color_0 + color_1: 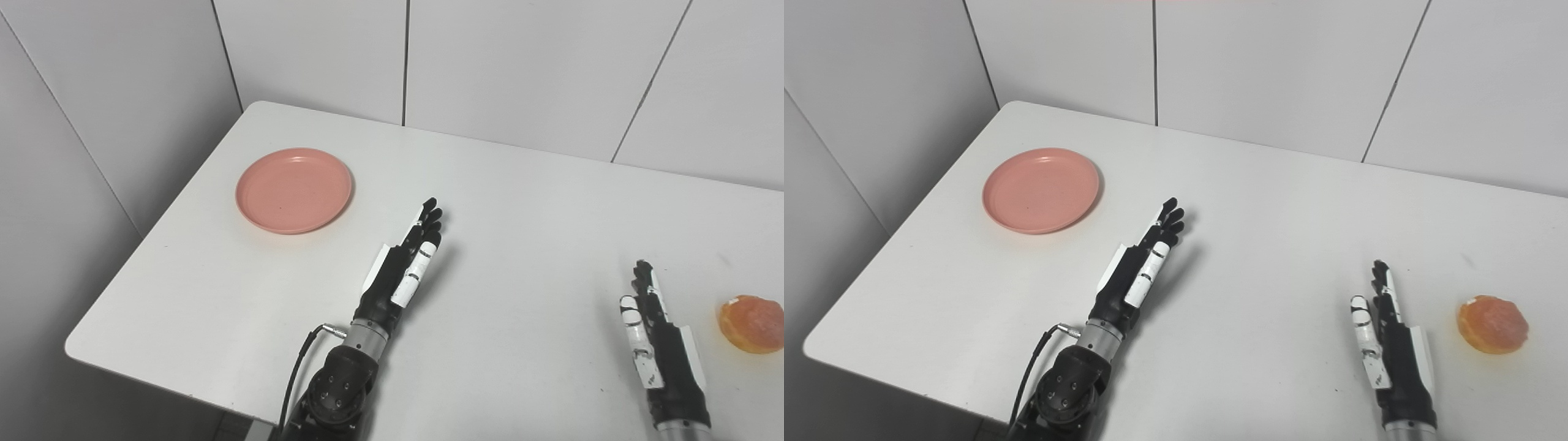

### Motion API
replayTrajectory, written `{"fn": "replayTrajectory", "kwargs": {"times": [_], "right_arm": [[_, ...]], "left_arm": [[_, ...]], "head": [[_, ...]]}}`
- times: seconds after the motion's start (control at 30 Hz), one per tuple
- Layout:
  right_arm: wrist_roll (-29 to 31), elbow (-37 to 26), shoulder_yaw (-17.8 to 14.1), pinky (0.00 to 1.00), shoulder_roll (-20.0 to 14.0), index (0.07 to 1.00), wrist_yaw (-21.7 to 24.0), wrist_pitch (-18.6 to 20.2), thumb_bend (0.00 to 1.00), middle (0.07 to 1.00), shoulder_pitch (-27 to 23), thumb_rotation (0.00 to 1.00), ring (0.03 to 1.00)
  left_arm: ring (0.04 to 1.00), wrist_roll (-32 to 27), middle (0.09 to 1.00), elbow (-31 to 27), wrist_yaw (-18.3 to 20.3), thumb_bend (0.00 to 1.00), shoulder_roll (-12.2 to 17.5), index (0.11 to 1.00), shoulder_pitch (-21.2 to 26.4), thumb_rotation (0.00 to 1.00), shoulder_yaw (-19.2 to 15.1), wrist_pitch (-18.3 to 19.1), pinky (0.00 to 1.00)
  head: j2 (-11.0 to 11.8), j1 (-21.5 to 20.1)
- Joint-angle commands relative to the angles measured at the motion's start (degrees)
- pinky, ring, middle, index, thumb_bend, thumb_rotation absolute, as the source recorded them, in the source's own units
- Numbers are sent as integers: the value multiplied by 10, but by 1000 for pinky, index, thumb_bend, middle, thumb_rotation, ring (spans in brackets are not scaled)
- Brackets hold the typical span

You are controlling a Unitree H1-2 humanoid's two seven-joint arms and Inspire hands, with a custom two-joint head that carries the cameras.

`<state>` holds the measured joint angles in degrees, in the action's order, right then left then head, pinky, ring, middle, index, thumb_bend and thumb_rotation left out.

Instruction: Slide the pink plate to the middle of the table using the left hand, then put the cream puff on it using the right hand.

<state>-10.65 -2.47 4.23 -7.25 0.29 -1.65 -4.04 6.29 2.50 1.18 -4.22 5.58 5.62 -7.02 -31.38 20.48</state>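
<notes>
pink plate lying flat and upright near the far left corner of the white table, empty, round and so with no long axis to speak of. cream puff sitting at the right side of the table, orange-brown and glazed, roughly round, a little wider than tall, pale cut face turned toward the left; which way the top points, hard to tell. left robot hand held over the table near the front middle, fingers straight and close together, pointing up and away toward the far right, edge-on with the thumb side toward the camera; open, holding nothing, well apart from the plate and to its right. right robot hand near the front right, fingers likewise straight and pointing away, thumb side to the left; open and empty, just left of the cream puff without touching. white panelled wall behind the table.
</notes>
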Motion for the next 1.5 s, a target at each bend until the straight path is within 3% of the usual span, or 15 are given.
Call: {"fn": "replayTrajectory", "kwargs": {"times": [0.0,0.37,0.57,0.8,1.27,1.47], "right_arm": [[-2,14,-2,1000,2,991,-2,1,58,999,7,1000,995],[12,25,-7,1000,4,999,2,1,61,1000,0,1000,1000],[8,20,-6,1000,3,1000,2,4,54,1000,0,1000,1000],[6,16,-7,1000,2,1000,3,5,68,1000,1,1000,1000],[15,20,-8,1000,4,1000,7,4,49,1000,-2,1000,1000],[12,21,-8,1000,0,998,6,4,46,1000,-2,1000,1000]], "left_arm": [[964,-10,980,14,6,447,0,986,-43,1000,5,15,966],[956,-33,977,-92,9,423,2,978,-30,1000,-1,49,954],[953,-25,973,-150,7,529,11,973,-16,1000,-7,79,928],[953,-37,971,-202,4,508,18,976,5,1000,-24,105,951],[962,-70,970,-265,-5,455,35,972,62,1000,-72,147,962],[958,-74,966,-252,-15,469,50,969,87,1000,-104,138,970]], "head": [[-1,1],[0,12],[-1,13],[-1,15],[-4,17],[-5,20]]}}
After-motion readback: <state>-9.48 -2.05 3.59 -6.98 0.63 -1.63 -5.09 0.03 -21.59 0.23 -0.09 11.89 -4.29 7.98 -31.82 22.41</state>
